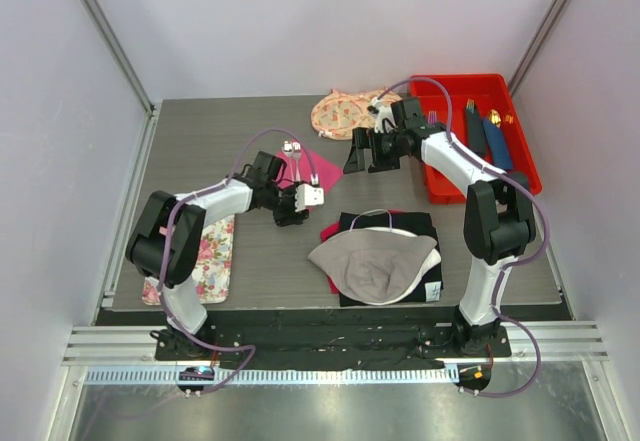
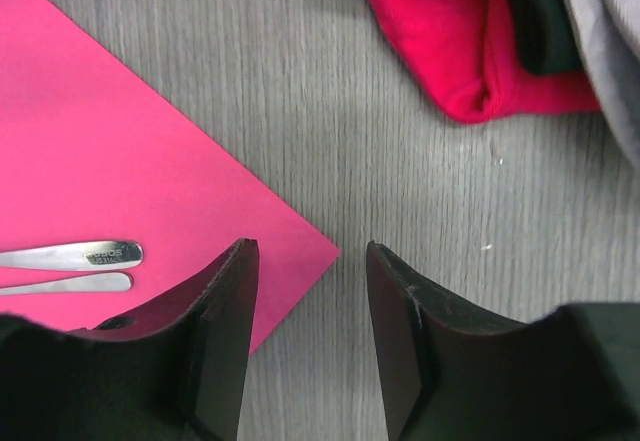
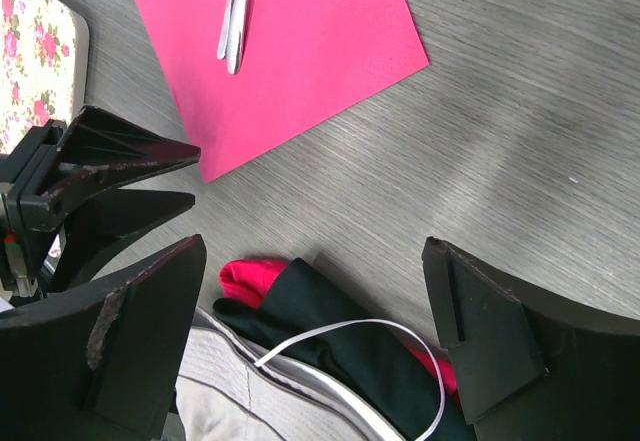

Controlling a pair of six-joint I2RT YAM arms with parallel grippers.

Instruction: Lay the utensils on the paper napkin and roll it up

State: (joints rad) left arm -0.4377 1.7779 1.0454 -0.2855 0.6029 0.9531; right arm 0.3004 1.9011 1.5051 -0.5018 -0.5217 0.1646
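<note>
The bright pink paper napkin [image 1: 303,168] lies flat on the grey table. The two silver utensils [image 1: 293,150] lie side by side on its far part. In the left wrist view their handle ends [image 2: 85,255] rest on the napkin [image 2: 110,131]. My left gripper [image 1: 298,202] is open and empty, low at the napkin's near corner, which points in between its fingers [image 2: 225,331]. My right gripper [image 1: 362,155] is open and empty, right of the napkin. Its view shows the napkin [image 3: 300,61], the utensils [image 3: 234,23] and the left gripper [image 3: 105,176].
A pile of black, red and grey cloths [image 1: 385,253] lies at the near middle, also in both wrist views [image 2: 470,51] [image 3: 330,331]. A red bin [image 1: 520,166] with dark blue rolls stands at the right. A floral mat [image 1: 212,253] lies left; a floral cloth [image 1: 343,114] at the back.
</note>
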